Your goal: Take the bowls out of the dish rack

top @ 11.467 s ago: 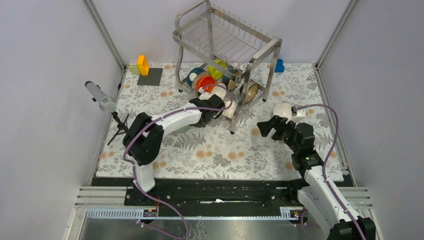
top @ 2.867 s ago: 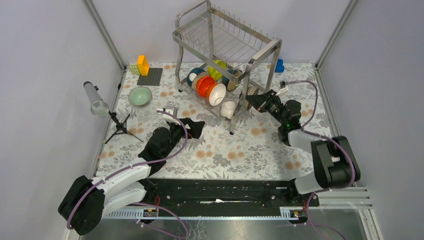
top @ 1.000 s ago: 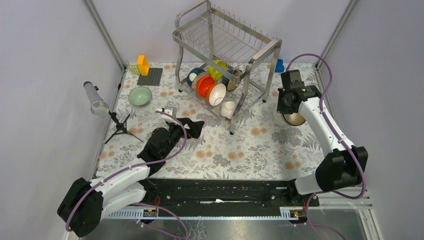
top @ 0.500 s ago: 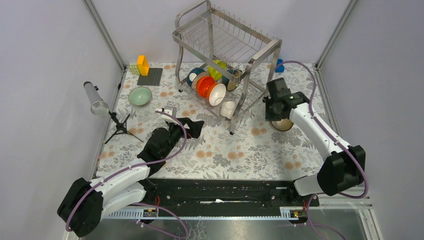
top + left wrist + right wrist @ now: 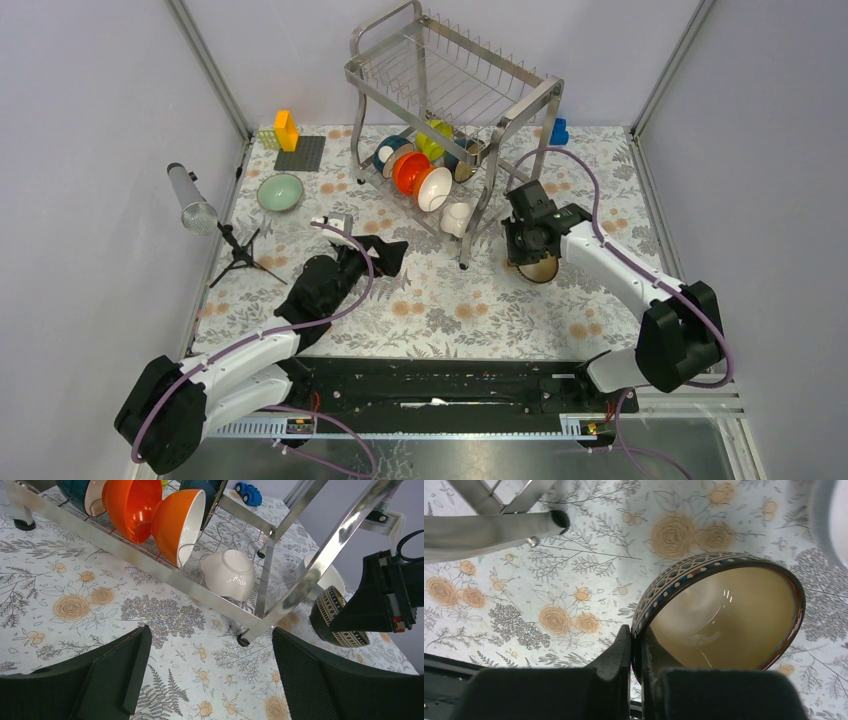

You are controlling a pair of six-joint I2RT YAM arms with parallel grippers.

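The dish rack [image 5: 450, 85] stands at the back of the floral mat. Its lower tier holds several bowls on edge: blue [image 5: 388, 152], orange [image 5: 409, 172], orange with a white inside [image 5: 180, 525], yellow-green [image 5: 432, 138] and a white one [image 5: 230, 572]. My right gripper [image 5: 638, 635] is shut on the rim of a brown-gold patterned bowl [image 5: 724, 620], held just above the mat right of the rack's front leg [image 5: 538, 268]. My left gripper [image 5: 209, 650] is open over bare mat, in front of the rack. A pale green bowl [image 5: 280, 192] sits on the mat at the left.
A white bowl [image 5: 831, 515] sits on the mat beside the held bowl. A cylinder on a small tripod [image 5: 195, 200] stands at the left edge. Yellow blocks on a grey plate [image 5: 292, 142] and a blue toy [image 5: 558, 130] lie at the back.
My right arm has carried the brown-gold bowl from beside the rack's right end to nearer the front, over the mat. The left arm has moved up and opened its gripper.
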